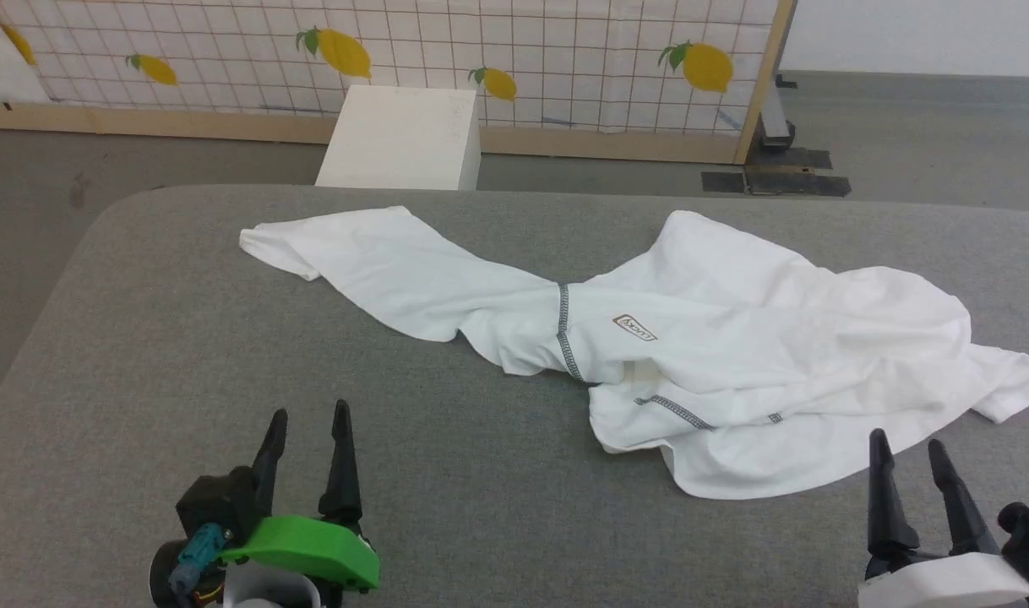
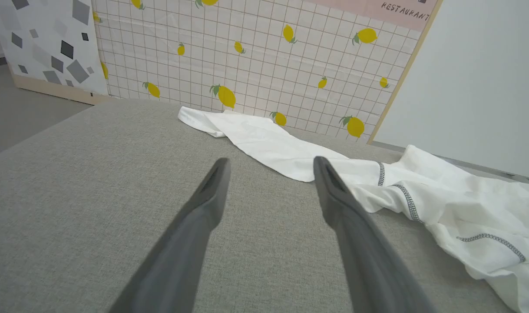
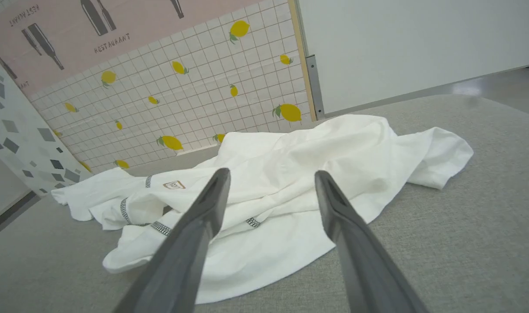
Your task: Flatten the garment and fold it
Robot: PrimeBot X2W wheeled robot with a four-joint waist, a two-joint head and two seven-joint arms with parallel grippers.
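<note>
Head view: garment point(image 1: 734, 338) mid table point(image 1: 481, 507), near edge bare; left end effector point(image 1: 310, 411), right end effector point(image 1: 906, 439) wide

Staged test lab: printed lemon-tile backdrop panels point(image 1: 565, 67) behind grey table point(image 1: 185, 338).

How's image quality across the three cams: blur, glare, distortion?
Head view: even, soft light; the shirt is sharp, its stitching readable, with only faint shadows. Left wrist view: the wide angle skews the tiled wall, and its own jaws look soft up close. Right wrist view: the scene is tilted, the jaws are soft, there is a pale glare patch on the floor, and the shirt's folds are low in contrast.
</note>
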